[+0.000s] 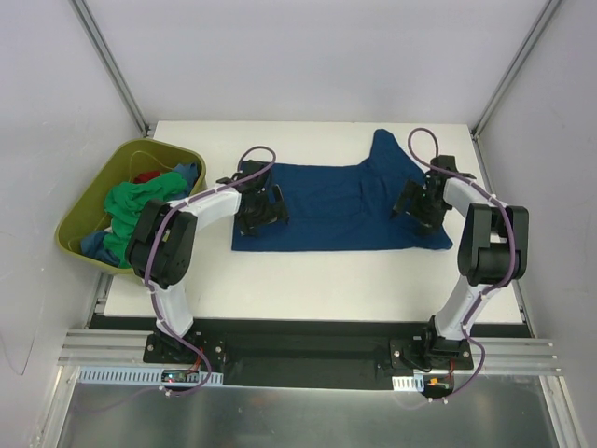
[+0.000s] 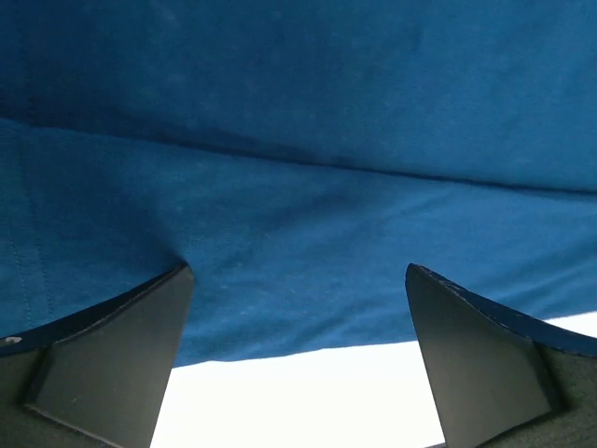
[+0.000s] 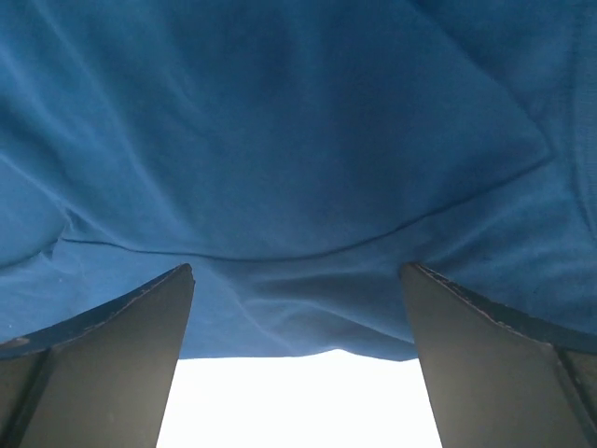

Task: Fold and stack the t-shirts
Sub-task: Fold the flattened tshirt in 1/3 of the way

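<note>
Top external: the blue t-shirt lies spread for folding, I judge, its edges between the wide-open, empty jaws of my left gripper and right gripper, which must next pinch that cloth

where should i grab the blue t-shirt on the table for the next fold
I'd take the blue t-shirt by its near edge, at both ends, coming low from the near side: it lies flat, and that straight edge borders bare table, giving a finger room underneath.
</note>
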`<state>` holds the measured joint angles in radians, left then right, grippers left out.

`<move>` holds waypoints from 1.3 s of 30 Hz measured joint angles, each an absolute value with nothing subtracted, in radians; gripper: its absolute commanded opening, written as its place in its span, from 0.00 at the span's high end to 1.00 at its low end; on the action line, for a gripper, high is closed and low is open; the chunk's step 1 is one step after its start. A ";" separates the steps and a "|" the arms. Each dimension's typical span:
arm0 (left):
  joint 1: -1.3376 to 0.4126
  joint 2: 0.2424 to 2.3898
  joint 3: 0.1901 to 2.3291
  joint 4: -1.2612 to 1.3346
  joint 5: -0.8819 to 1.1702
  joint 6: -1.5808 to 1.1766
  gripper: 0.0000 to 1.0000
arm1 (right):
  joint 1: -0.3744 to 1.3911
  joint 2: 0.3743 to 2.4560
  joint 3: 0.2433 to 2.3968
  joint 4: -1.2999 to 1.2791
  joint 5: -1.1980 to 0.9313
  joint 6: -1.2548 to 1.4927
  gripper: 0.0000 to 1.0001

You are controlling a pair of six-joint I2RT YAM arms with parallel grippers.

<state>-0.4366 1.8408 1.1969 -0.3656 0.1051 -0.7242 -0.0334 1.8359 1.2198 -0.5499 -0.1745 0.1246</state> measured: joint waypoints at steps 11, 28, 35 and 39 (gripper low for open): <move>-0.437 1.782 1.093 -0.273 0.097 -0.737 0.01 | -0.170 1.893 1.287 -0.580 -0.252 0.099 0.03; -0.527 1.362 0.637 -0.192 0.104 -0.889 0.01 | -0.203 1.330 0.670 -0.490 -0.266 0.204 0.03; -0.585 1.107 0.462 -0.224 0.122 -1.002 0.01 | -0.240 1.041 0.506 -0.586 -0.223 0.259 0.03; -0.596 1.000 0.445 -0.329 0.122 -1.013 0.01 | -0.242 0.925 0.498 -0.686 -0.189 0.248 0.03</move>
